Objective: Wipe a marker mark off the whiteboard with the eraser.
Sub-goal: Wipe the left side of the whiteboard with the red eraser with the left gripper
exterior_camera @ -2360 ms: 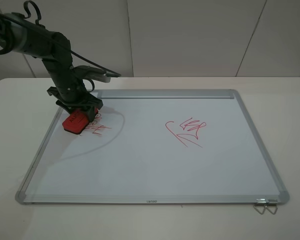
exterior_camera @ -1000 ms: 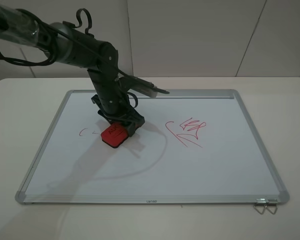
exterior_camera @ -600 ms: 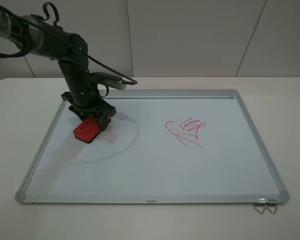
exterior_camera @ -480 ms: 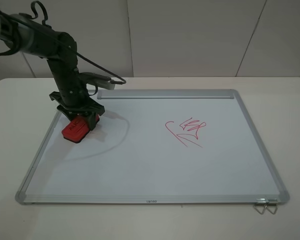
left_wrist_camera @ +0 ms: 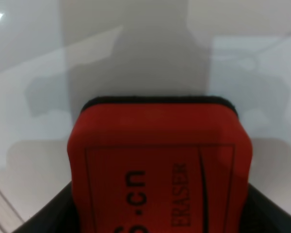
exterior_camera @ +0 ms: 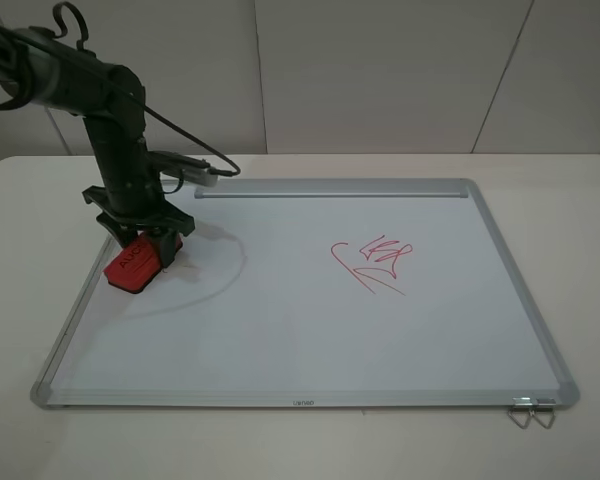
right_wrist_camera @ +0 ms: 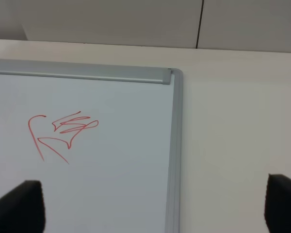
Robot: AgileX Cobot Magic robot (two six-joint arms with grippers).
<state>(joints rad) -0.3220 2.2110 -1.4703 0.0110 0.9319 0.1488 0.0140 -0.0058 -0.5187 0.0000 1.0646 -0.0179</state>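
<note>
Holding: the left claw (exterior_camera: 146, 246) is pinched tight on the eraser (exterior_camera: 135, 268), one finger down each long side. The red top with its black lettering faces up.
Eraser spot: it's down on the whiteboard (exterior_camera: 280, 330), over on the far-left part and just inside the left frame rail. In the left wrist view you can see the black felt edge against the white surface.
Whiteboard: lying flat on the table (exterior_camera: 590, 300), silver frame, rounded corners.
Tray strip (exterior_camera: 330, 188): closest thing to a container here, a plain grey strip along the board's far long edge. The left arm leans in near its left end.
Red scribble (exterior_camera: 375, 263): the wide one with the hooked curve and long diagonal tails. It sits a bit right of the board's middle, well apart from the eraser.
Right claw (right_wrist_camera: 153, 211): only shows in its own wrist view. The fingers are spread wide, held high and tilted toward the board's far-right corner, and the right frame rail runs between the two dark tips.
Wire clip (exterior_camera: 530, 411): small metal thing at the near-right corner of the frame, right up against it on the table.
Shadow: the left arm and its cable throw a soft curved shadow on the board just beside the eraser.
</note>
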